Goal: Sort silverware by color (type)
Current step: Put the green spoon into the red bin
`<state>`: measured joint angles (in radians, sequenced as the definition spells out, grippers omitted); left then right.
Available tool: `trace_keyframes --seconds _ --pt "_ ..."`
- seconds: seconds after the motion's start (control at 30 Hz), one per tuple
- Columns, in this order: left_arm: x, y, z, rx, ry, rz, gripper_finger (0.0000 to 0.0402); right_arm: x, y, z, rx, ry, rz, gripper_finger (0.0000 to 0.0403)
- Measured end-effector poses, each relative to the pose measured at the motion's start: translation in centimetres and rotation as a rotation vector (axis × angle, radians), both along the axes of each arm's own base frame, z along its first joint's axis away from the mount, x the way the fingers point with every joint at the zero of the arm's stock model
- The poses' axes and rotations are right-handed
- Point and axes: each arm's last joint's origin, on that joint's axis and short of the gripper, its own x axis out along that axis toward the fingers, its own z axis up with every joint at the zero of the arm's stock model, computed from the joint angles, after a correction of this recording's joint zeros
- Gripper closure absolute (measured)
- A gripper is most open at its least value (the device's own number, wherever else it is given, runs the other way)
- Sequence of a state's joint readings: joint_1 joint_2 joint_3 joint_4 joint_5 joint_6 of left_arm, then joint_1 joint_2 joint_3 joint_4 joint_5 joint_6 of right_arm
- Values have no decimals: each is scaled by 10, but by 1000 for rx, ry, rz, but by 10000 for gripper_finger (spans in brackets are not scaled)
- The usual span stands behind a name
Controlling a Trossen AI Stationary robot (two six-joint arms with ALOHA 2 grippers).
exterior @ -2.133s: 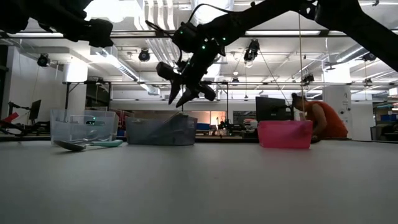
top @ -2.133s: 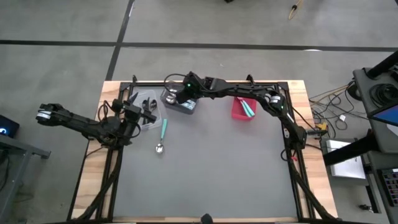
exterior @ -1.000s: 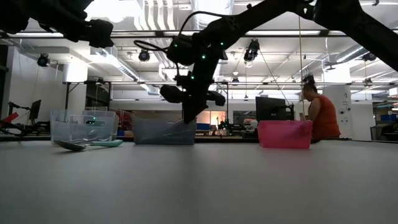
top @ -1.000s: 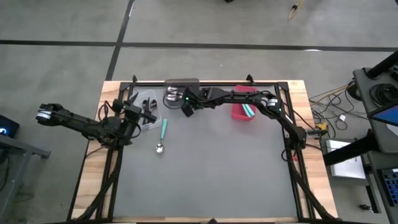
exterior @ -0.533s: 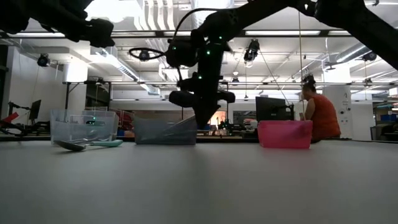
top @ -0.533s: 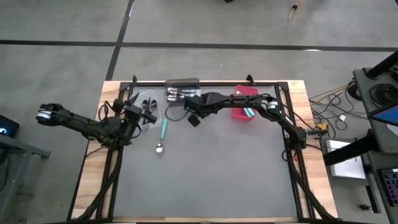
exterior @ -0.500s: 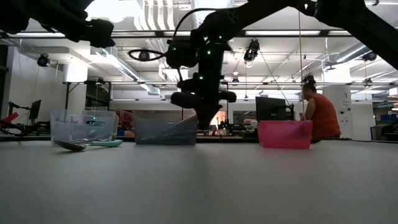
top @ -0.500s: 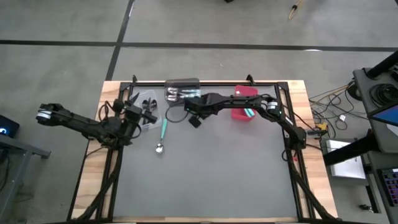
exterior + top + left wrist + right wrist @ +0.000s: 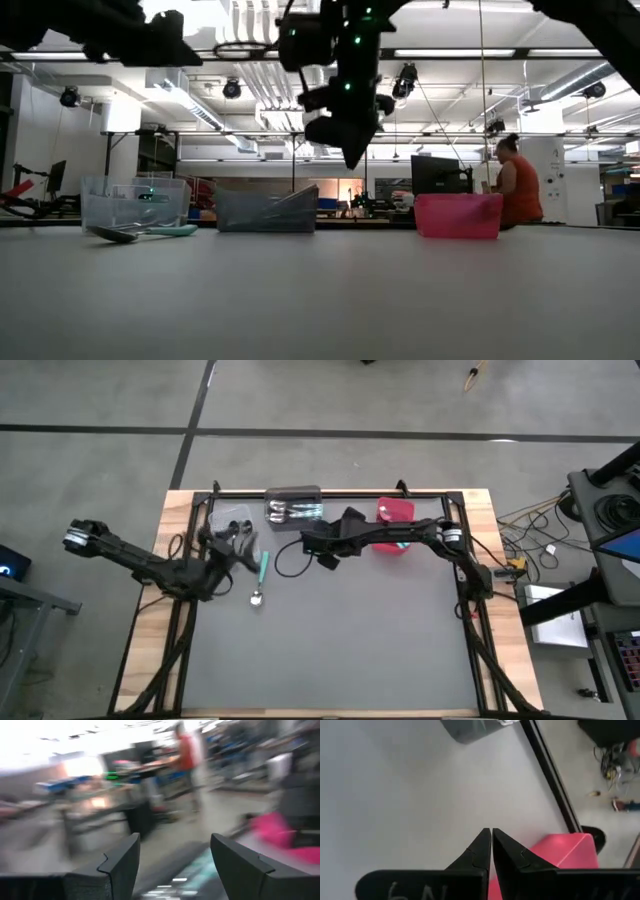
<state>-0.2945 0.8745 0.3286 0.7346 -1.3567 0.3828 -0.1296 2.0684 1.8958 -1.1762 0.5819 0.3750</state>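
A teal-handled spoon point(image 9: 261, 574) lies flat on the grey mat, its bowl toward the near edge, just right of the clear bin point(image 9: 228, 514). Silver spoons point(image 9: 288, 512) lie in the dark grey bin point(image 9: 293, 494) at the far edge. My left gripper point(image 9: 243, 546) is open and level beside the clear bin, with nothing between its fingers point(image 9: 172, 865). Between the grey bin and the red bin point(image 9: 393, 511), my right gripper point(image 9: 327, 561) hangs shut and empty above the mat, slanting down point(image 9: 491, 834).
In the low view the clear bin point(image 9: 135, 205), the grey bin point(image 9: 265, 212) and the red bin point(image 9: 458, 215) stand in a row along the far edge. The mat's middle and near half lie bare. A person point(image 9: 518, 190) stands in the room beyond the table.
My right gripper, now shut, has drawn away from the grey bin toward the table's right and near side, risen and rolled. My left arm has shifted slightly toward the table's right, by the teal spoon. The grey bin and its spoons have moved back against the far edge; the teal spoon and the other bins have stayed put.
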Motion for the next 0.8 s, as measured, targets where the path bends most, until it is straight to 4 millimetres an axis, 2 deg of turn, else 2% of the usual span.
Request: trace_keyframes --seconds 0.13,0.27,0.4,0.47,0.57,0.63,0.8 --pt "10 -16 -14 -119 -120 -298 178 -10 9 15 -16 -13 46 394" --pt "21 -30 -30 -288 -115 -641 178 -26 13 29 -64 -72 48 394" --pt "27 -40 -45 -534 -78 -804 178 -42 21 34 -82 -182 83 394" --pt "29 -44 -52 -710 -28 -840 178 -51 25 35 -92 -249 105 394" --pt "30 -49 -61 -1017 121 -779 178 -64 27 36 -109 -346 122 394" --pt "27 -50 -65 -1146 260 -630 178 -72 28 36 -118 -409 125 394" --pt "21 -47 -70 -1206 529 -209 178 -86 29 40 -143 -514 148 394"
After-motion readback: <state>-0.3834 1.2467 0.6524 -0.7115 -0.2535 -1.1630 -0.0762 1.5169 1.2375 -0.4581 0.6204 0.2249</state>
